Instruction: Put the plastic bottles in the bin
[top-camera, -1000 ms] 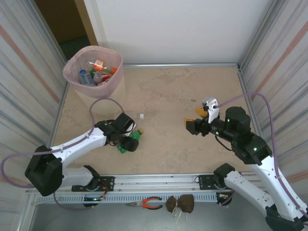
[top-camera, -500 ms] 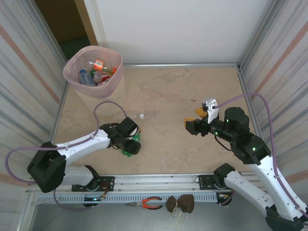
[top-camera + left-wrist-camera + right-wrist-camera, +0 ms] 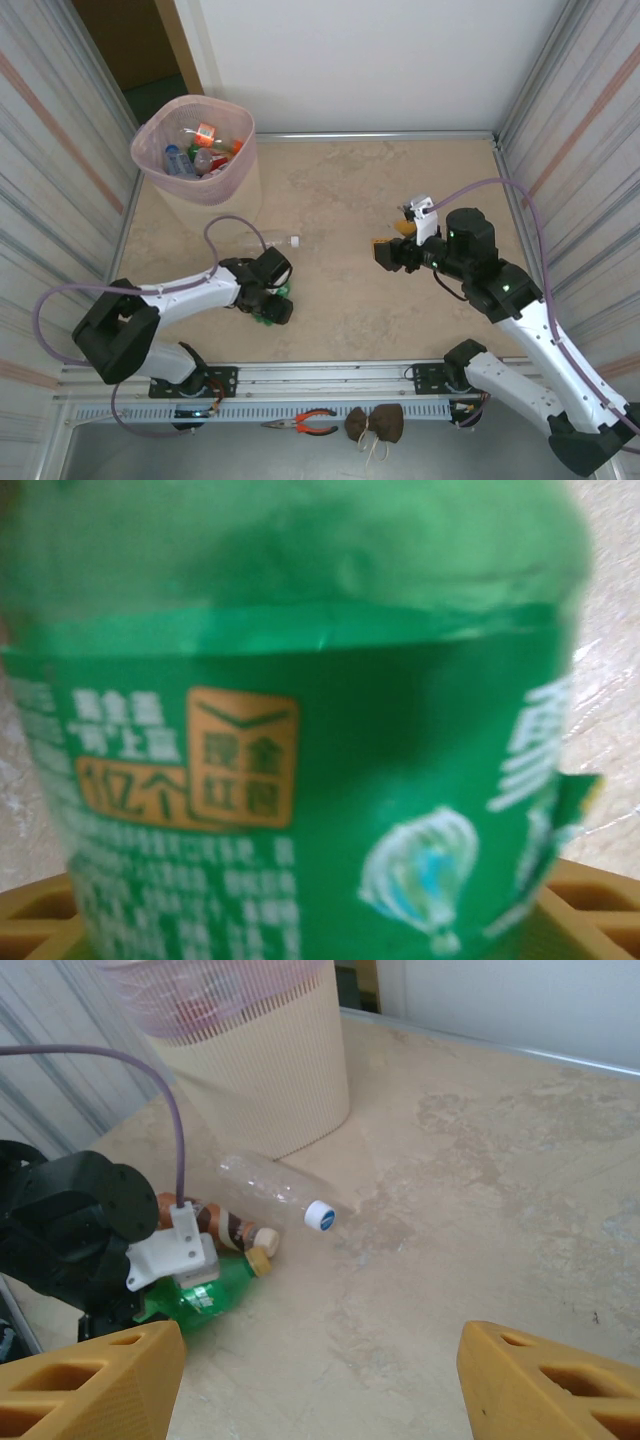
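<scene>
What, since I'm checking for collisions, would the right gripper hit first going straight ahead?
Probably the clear plastic bottle, around its white cap, straight ahead of the open right gripper; depth is unclear, so the tabletop might come first.

Bin [image 3: 245, 135]: tall, beige, ribbed wall, pink bag folded over rim, upright at table's 10 o'clock corner. Several bottles [image 3: 200, 150] piled inside w/ mixed caps & labels. Clear bottle [image 3: 268, 239], white cap, on its side on table near bin's 5 o'clock, cap pointing to 3. Brown bottle [image 3: 222, 1228], cream cap, lying just beside it toward 6. Green bottle [image 3: 270, 312], green label w/ orange panel & white print, on its side just beside brown one, further toward 6.
</scene>
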`<action>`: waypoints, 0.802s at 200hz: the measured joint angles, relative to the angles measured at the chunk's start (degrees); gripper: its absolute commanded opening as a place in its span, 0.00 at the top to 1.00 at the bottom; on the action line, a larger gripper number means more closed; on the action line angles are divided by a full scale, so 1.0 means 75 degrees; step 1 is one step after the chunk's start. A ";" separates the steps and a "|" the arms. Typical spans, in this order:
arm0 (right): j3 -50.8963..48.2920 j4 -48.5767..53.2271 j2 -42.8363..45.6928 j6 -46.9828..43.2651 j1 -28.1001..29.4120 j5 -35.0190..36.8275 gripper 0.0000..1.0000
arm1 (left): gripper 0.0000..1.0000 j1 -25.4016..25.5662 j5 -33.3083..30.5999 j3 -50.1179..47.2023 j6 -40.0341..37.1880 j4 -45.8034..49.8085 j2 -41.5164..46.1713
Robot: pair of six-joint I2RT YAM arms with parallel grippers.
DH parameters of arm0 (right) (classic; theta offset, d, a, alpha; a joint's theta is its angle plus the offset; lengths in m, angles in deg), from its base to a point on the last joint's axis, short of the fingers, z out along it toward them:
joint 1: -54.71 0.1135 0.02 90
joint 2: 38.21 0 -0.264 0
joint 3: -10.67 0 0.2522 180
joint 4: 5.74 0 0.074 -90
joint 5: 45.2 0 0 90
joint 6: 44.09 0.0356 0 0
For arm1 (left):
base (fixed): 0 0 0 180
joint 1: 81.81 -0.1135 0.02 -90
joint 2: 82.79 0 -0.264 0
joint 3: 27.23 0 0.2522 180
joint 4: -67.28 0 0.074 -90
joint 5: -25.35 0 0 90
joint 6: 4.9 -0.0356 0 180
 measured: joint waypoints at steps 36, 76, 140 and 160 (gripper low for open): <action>0.0000 -0.0003 0.0163 0.0003 0.0000 -0.0003 0.29 | 0.28 0.0213 -0.0020 0.0044 0.0085 0.0058 -0.0058; -0.0050 0.0000 0.0650 0.0000 0.0000 0.0000 0.29 | 0.28 0.0504 -0.0119 0.0041 0.0338 0.0204 0.0137; -0.0058 0.0006 0.0807 -0.0003 0.0000 0.0000 0.29 | 0.29 0.0554 -0.0300 0.0041 0.0586 0.0475 0.0399; -0.0105 0.0012 0.0836 -0.0003 0.0000 0.0000 0.29 | 0.29 0.0632 -0.0323 0.0041 0.0670 0.0609 0.0399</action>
